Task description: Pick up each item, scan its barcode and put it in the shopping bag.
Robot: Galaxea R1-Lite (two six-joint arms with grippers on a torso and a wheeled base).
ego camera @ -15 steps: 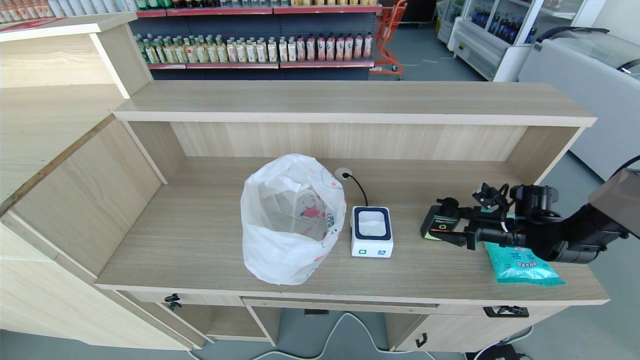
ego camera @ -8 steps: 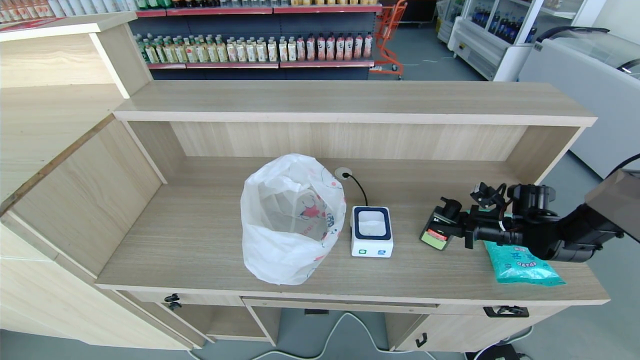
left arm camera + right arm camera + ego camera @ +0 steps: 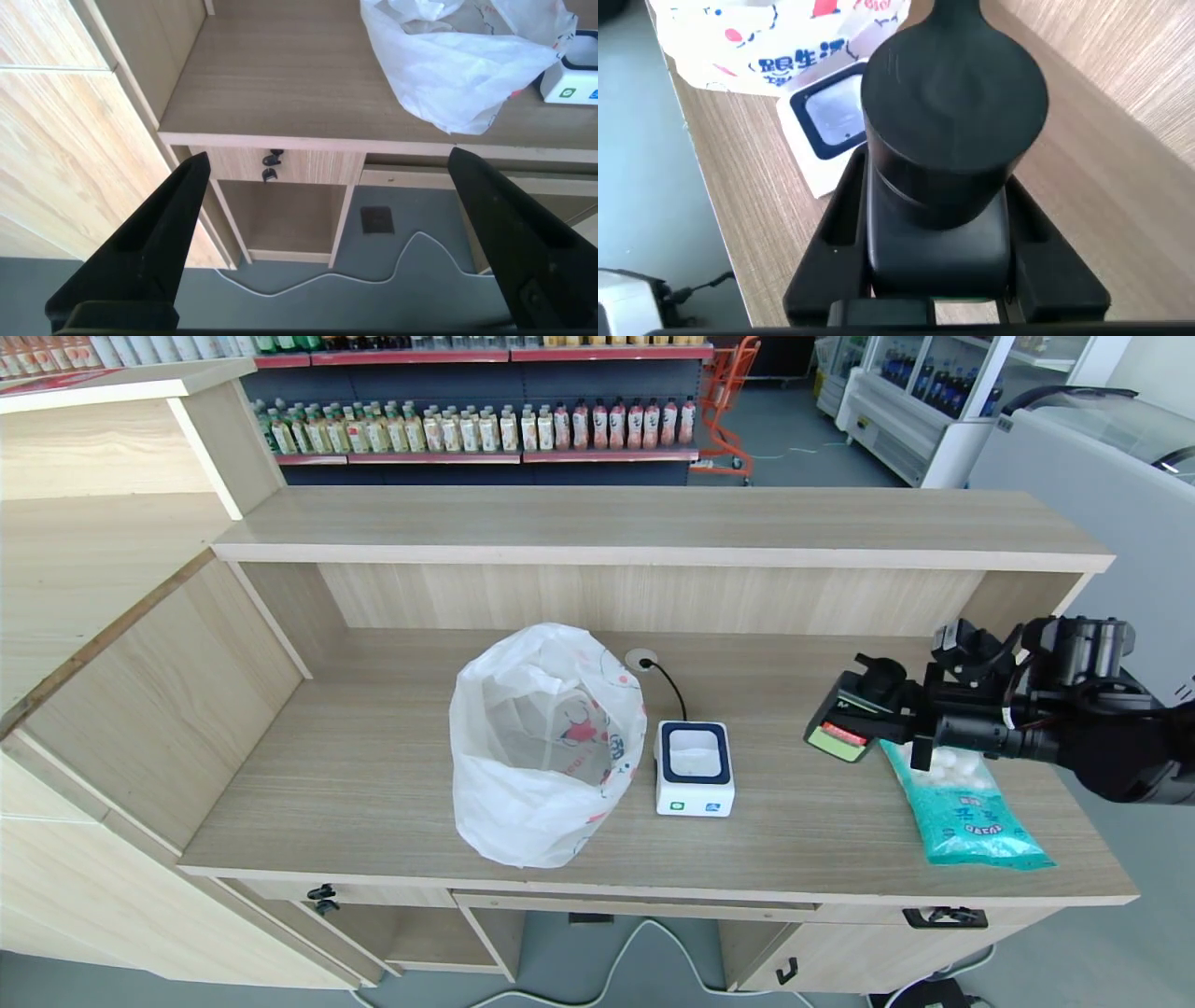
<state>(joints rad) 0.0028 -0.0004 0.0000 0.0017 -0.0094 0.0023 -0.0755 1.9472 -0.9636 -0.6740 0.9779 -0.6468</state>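
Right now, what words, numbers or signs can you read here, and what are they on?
Shopping bag: blue and red characters, the blue ones including "生活".
Teal packet: dark print, too small to read.
Black bottle in the right gripper: labels, unreadable.
Scanner: two small icons, no readable words.

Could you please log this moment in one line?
right gripper: shut on black bottle, right of scanner | left gripper: open

Clamped between the two fingers of the pincer (image 3: 938,247): a black bottle (image 3: 952,140) with a wide round cap, pointing away from the wrist. Beyond the cap, a white scanner (image 3: 831,117) with a dark-rimmed window, flat on the wooden worktop (image 3: 1102,121). Farther still, right beside the scanner, a white printed bag (image 3: 775,42).
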